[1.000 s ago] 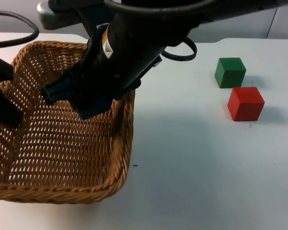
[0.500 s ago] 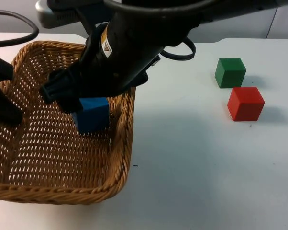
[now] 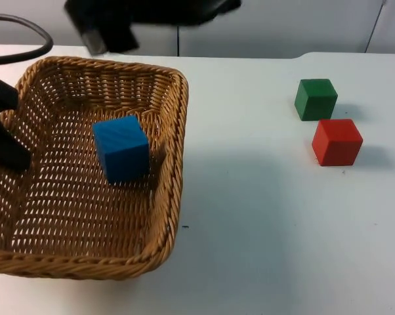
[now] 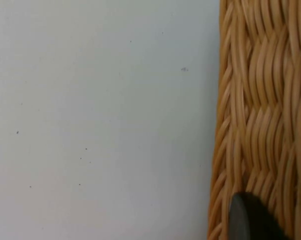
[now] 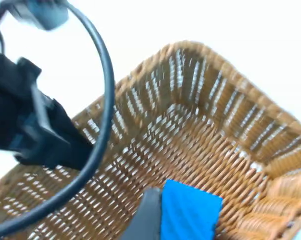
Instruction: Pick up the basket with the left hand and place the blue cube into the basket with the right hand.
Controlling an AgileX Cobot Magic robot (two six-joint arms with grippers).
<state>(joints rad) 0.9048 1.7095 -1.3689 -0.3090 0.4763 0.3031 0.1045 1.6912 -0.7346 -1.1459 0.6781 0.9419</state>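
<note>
One wicker basket (image 3: 86, 249) sat on the white desk (image 3: 263, 223), with one blue cube (image 3: 121, 148) lying inside it near the right wall. The left claw (image 3: 4, 141) was clamped on the basket's left rim. The right claw (image 3: 109, 29) hung above the basket's far edge; whether it was apart could not be told. One green cube (image 3: 315, 98) and one red cube (image 3: 336, 141) stood just beside each other, well apart from the basket.

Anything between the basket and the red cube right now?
Nothing: in the top view, only bare white table lies between the basket and the red cube.
</note>
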